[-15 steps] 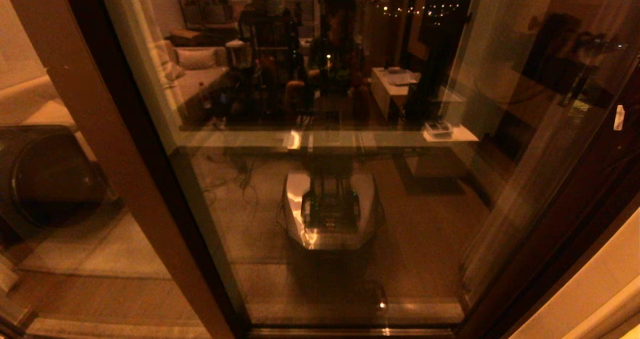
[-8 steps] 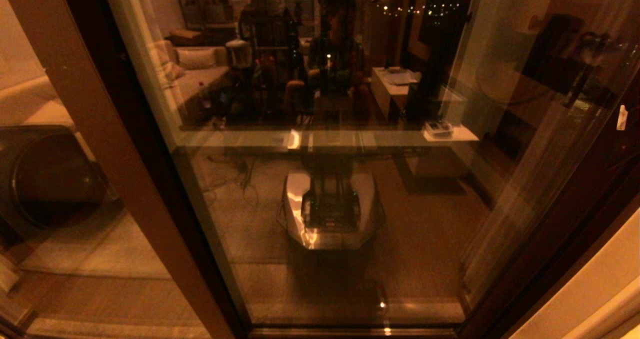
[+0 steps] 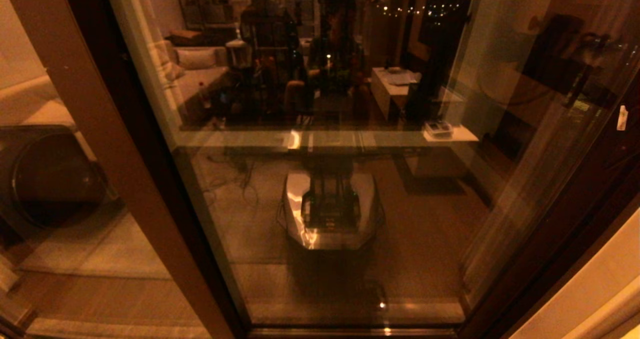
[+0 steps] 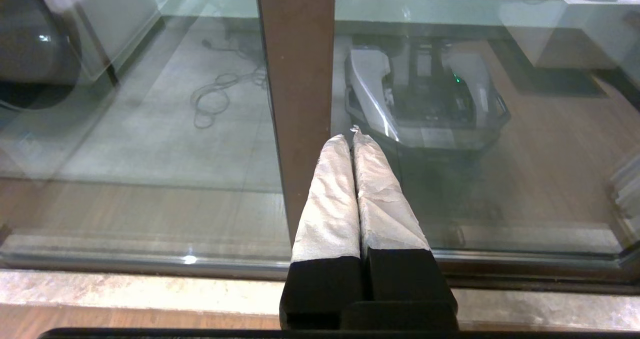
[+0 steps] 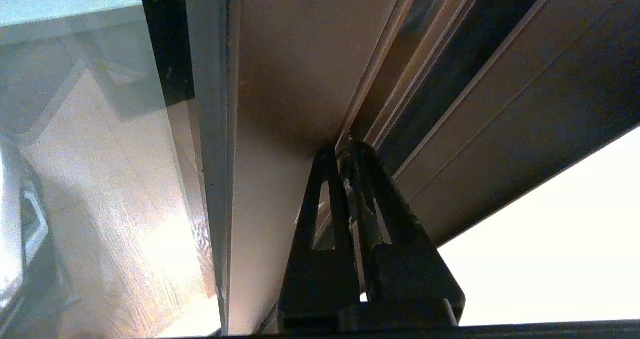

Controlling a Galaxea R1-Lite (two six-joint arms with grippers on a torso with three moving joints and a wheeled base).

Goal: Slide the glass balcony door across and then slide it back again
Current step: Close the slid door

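Note:
The glass balcony door (image 3: 330, 189) fills the head view, a reflective pane between a brown upright (image 3: 95, 144) on the left and a dark upright (image 3: 575, 219) on the right. Neither gripper shows directly there. In the left wrist view my left gripper (image 4: 350, 138) is shut, and its white-wrapped fingers (image 4: 330, 199) hang low in front of the brown upright (image 4: 297, 79), near the floor track. In the right wrist view my right gripper (image 5: 345, 149) is shut, with its black tips against the edge of the door's brown rail (image 5: 285, 79). A dark slot (image 5: 419, 13) lies further along that rail.
A pale stone sill (image 4: 125, 291) and a metal track (image 4: 150, 261) run along the door's foot. A cream wall (image 3: 595, 284) borders the frame at the right. A dark round appliance (image 3: 47, 179) stands behind the left pane. My own base is mirrored in the glass (image 3: 330, 209).
Both uprights and the reflections in the glass have hardly moved in the head view.

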